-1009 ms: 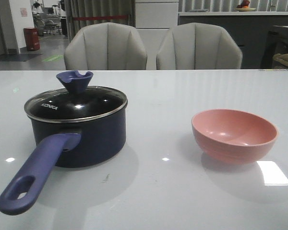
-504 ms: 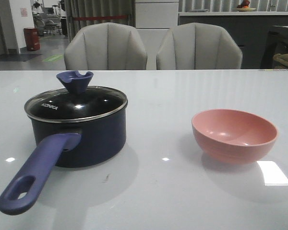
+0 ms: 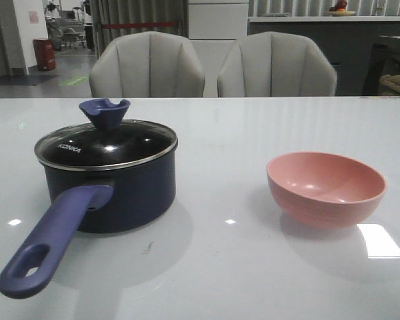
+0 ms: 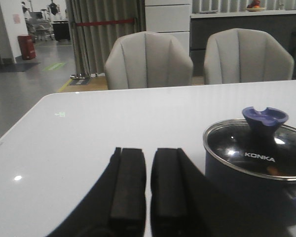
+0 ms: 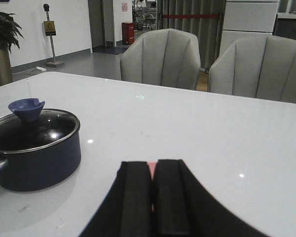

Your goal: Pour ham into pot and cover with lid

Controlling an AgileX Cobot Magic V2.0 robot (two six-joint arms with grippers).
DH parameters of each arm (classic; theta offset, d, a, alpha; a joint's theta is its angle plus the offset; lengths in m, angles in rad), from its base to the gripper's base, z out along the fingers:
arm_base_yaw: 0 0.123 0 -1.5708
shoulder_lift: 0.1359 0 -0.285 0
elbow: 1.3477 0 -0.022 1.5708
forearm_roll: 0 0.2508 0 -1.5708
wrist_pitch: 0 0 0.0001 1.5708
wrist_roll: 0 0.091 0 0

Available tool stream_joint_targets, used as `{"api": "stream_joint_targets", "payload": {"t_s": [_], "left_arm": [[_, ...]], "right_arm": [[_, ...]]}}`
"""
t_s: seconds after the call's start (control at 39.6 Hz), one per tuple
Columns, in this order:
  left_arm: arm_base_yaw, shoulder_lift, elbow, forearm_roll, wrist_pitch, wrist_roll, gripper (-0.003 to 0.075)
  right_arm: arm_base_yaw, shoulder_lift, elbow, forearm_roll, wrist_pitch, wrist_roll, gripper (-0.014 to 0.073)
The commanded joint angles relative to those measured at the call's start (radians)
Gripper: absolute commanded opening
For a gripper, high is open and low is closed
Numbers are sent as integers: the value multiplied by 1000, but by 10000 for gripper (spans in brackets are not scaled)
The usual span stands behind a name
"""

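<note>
Left wrist view: left gripper (image 4: 149, 185) nearly closed, empty. Beside fingertips, lid (image 4: 259, 157): glass, fragile, slippery; grasp by knob (image 4: 265, 119).

ham (image 4: 272, 169) barely shows (orange smudge) through the lid (image 4: 259, 157).

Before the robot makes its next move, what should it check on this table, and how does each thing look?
1. Lid seated on pot: ok, it sits level on the rim.
2. Pink bowl emptied: ok, upright, no pieces seen inside.
3. Ham in the pot: cannot tell, only an orange fleck shows under the glass.
4. Left gripper free: ok, shut on nothing, apart from the pot.
5. Right gripper free: ok, shut on nothing.
</note>
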Motion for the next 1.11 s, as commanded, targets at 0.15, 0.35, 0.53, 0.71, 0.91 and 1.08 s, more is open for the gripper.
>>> {"api": "stream_joint_targets", "payload": {"t_s": [0.15, 0.35, 0.53, 0.71, 0.91, 1.08], "left_arm": [[66, -20, 81, -34, -210, -2, 132], [67, -20, 81, -34, -216, -2, 132], [67, -20, 81, -34, -216, -2, 132], [67, -20, 81, -34, -216, -2, 132], [67, -20, 81, -34, -216, -2, 132], [67, -20, 81, -34, -216, -2, 132]], "right_arm": [[0, 8, -29, 1, -71, -9, 139], [0, 8, -29, 1, -71, -9, 139], [0, 8, -29, 1, -71, -9, 139], [0, 8, -29, 1, -71, -9, 139], [0, 8, -29, 1, -71, -9, 139], [0, 8, -29, 1, -71, -9, 139]]}}
